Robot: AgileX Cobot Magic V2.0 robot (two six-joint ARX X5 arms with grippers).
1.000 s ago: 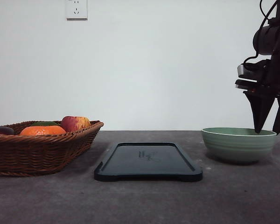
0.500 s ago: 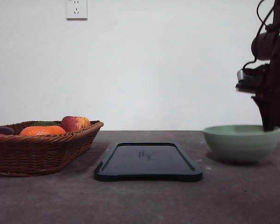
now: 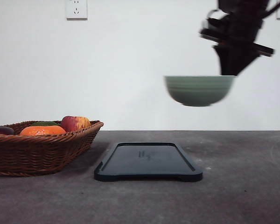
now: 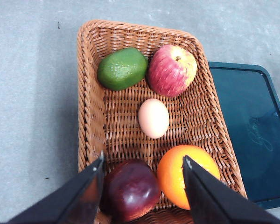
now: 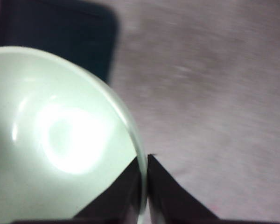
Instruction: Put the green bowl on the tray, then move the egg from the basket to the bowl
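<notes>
Green bowl [image 3: 199, 90] is held in the air, above and slightly right of the tray [image 3: 148, 161], which serves as landmark on the grey worktop [image 3: 242, 186]. Left of the tray, just beside it, the basket [image 3: 37, 149] is set on the worktop, with the egg [image 4: 153, 118] lying at its middle among an avocado [image 4: 122, 68], an apple [image 4: 171, 70], an orange [image 4: 187, 174] and a dark red fruit [image 4: 130, 188]. Over the basket the left end effector [image 4: 142, 186] is seen with its fingers spread wide and nothing gripped. Above the tray's right end, the right end effector [image 5: 143, 163] is pinched on the bowl's right rim, one finger inside and one outside, the bowl being carried level.
</notes>
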